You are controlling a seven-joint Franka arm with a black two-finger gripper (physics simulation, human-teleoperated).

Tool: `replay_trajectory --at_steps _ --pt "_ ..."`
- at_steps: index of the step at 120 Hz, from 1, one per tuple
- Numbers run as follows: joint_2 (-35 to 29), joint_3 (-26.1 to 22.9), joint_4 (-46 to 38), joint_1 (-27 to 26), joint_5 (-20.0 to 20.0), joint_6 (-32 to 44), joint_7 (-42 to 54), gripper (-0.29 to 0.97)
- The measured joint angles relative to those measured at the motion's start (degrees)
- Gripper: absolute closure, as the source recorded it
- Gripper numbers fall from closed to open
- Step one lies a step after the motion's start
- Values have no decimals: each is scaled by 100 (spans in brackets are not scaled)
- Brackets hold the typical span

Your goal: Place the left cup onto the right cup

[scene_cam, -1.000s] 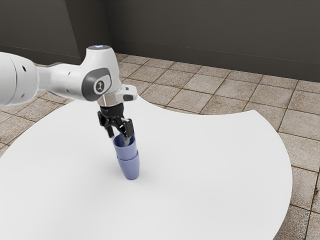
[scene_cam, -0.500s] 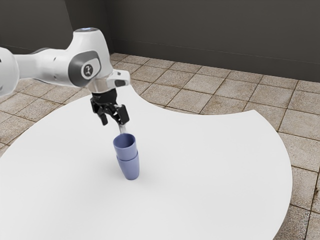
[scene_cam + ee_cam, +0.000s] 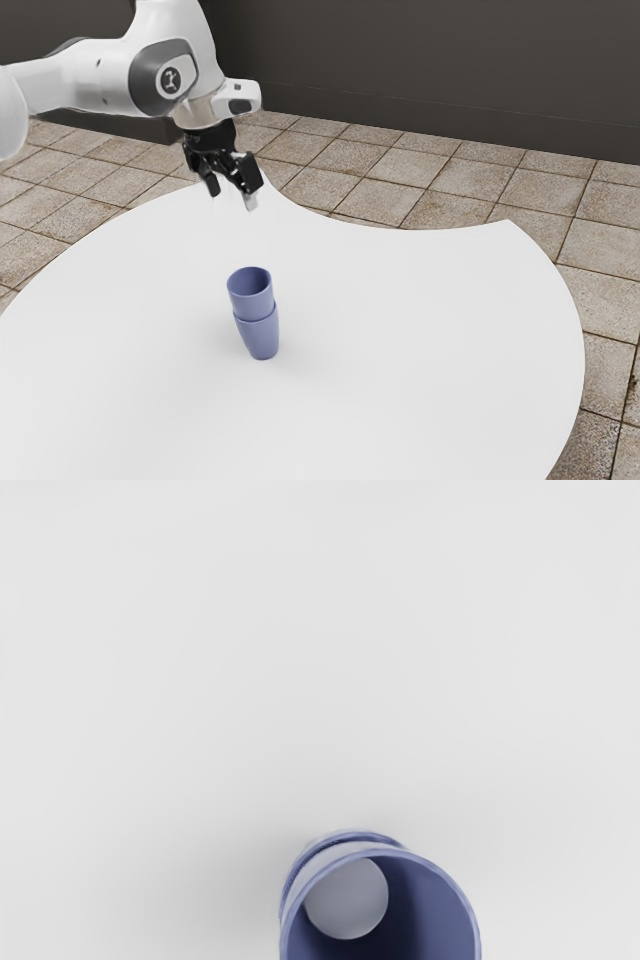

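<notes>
1. Arm (image 3: 110, 75): white and jointed. It comes in from the exterior view's upper left, with its hand pointing down toward the table.
2. Gripper (image 3: 233, 198): black, two fingers. The fingers are spread apart with nothing between them. It hangs in the air above the table, well apart from both cups and touching neither. It sits higher than the stack and toward the exterior view's left of it.
3. Upper cup (image 3: 249, 288): blue-violet, upright, mouth up. It is nested inside the lower cup, with its rim and upper wall standing clear above the lower cup's rim. The wrist view looks down into its open mouth (image 3: 430, 915), where a pale round bottom shows inside.
4. Lower cup (image 3: 260, 338): same blue-violet, upright, tapering toward its base. It stands directly on the table and carries the upper cup. The two form one straight stack with no visible tilt.
5. Table (image 3: 450, 330): curved, with an inward-curving far edge and a plain white top. The stack stands near its middle, somewhat toward the exterior view's left. In the wrist view, bare white surface (image 3: 300, 630) surrounds the stack.
6. Floor (image 3: 420, 170): brown stone tiles with pale joints, showing beyond the table's far edge and at the exterior view's right.
7. Wall (image 3: 450, 50): dark and plain, behind the tiled floor.
</notes>
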Motion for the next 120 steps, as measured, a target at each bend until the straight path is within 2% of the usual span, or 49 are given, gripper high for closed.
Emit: replay_trajectory --at_steps 35,120 --pt "204 5 835 3 31 -503 13 0" --pt "143 5 886 3 1 -697 44 0"
